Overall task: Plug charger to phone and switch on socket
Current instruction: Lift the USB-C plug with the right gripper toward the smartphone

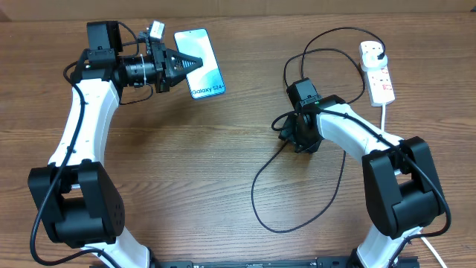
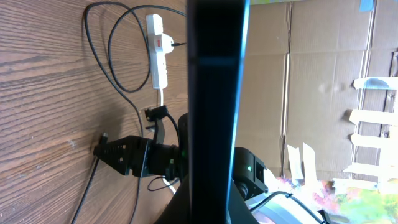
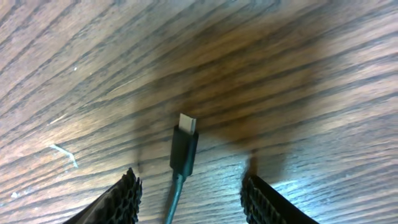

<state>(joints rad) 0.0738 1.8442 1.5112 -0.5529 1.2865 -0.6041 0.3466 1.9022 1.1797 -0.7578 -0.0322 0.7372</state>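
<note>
I am looking at a brown wood-grain tabletop (image 1: pixel 223 164). Near its far right corner lies the socket (image 1: pixel 377 72), a white strip with red markings, with a white plug (image 1: pixel 378 50) seated at its far end. Its thick white cord (image 1: pixel 384 112) runs along the wood toward the near edge. The charger (image 1: pixel 253 192) lies in loose loops from the strip toward the middle, then in a wide loop toward the near edge. Its connector tip (image 3: pixel 185 149) rests flat on the wood, metal end bare.
</note>
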